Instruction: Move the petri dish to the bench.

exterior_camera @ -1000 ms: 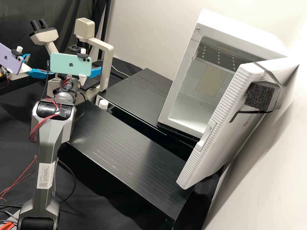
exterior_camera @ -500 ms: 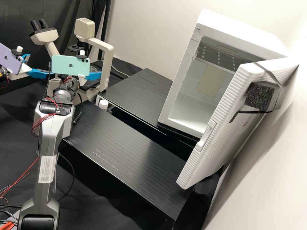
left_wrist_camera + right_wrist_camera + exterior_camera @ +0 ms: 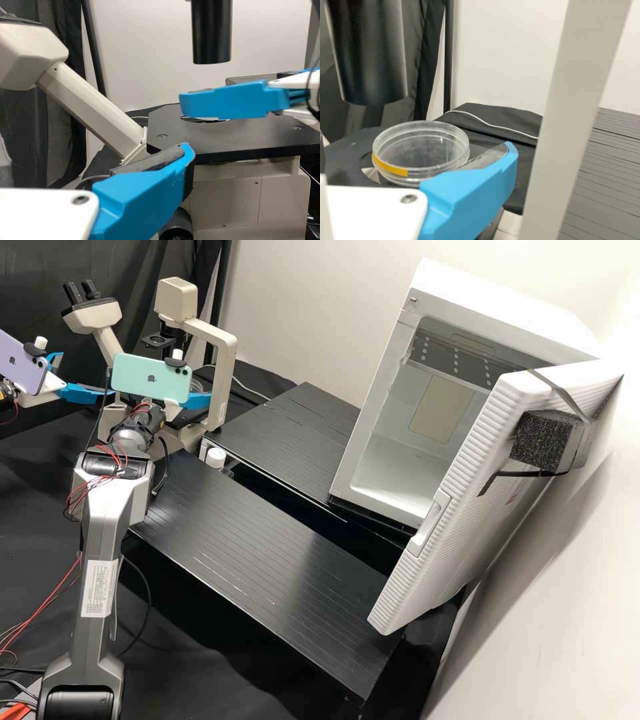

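The dish (image 3: 420, 142) is resting on the black stage (image 3: 250, 140) of the microscope (image 3: 227, 383), over its round opening. The right gripper (image 3: 197, 401) is standing open at the stage, with the dish lying between its blue fingers; in the right wrist view one finger (image 3: 475, 195) is passing just beside the dish and partly covering its rim. The dish is bearing a yellow strip on its side. The left gripper (image 3: 87, 374) is hanging empty near the microscope, its fingers spread. A green phone (image 3: 143, 377) is riding on the right arm, a purple phone (image 3: 23, 363) on the left. The white cabinet (image 3: 560, 320) is standing with its door (image 3: 460, 500) open.
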